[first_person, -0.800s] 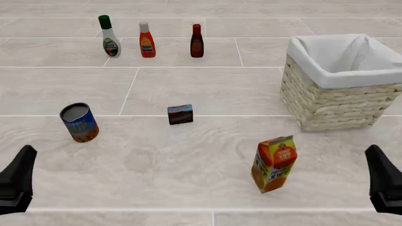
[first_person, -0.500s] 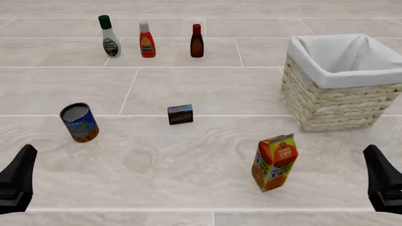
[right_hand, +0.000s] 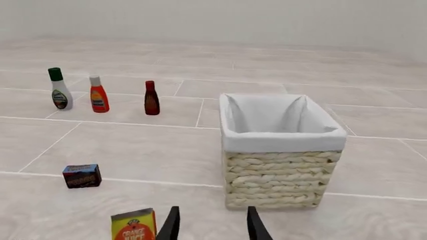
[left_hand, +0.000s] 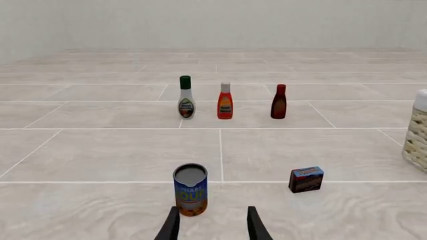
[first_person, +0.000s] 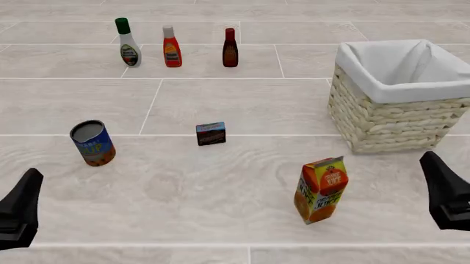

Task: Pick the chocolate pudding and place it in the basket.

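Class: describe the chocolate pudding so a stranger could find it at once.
Start at the big wicker basket on the right and look left, toward the can. About midway stands the chocolate pudding, alone. It is the smallest item: a dark brown box with a blue-and-red top strip.

The left end effector (first_person: 20,212) sits low at the near left edge of the front view, the right end effector (first_person: 444,192) at the near right edge. Both point forward with fingers parted, holding nothing, as each wrist view shows.
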Available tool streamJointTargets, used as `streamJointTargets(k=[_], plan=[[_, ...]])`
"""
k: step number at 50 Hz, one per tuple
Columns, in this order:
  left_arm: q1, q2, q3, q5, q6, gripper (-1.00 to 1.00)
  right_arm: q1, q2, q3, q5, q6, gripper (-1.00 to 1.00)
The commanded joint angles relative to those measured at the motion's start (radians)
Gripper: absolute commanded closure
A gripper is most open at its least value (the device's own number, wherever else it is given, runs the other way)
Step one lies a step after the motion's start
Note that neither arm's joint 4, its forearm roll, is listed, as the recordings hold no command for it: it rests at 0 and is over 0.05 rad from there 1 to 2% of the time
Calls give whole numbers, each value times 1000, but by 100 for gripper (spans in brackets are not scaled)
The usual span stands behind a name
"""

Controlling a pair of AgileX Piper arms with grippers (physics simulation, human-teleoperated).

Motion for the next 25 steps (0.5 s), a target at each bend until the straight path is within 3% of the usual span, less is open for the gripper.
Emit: streamJointTargets(k=[1, 25], plan=[[0, -6, 2, -4, 5, -100, 99, 172, -128, -25, -48, -100], [1, -4, 3, 0, 1, -100, 258, 545, -408, -18, -127, -100]])
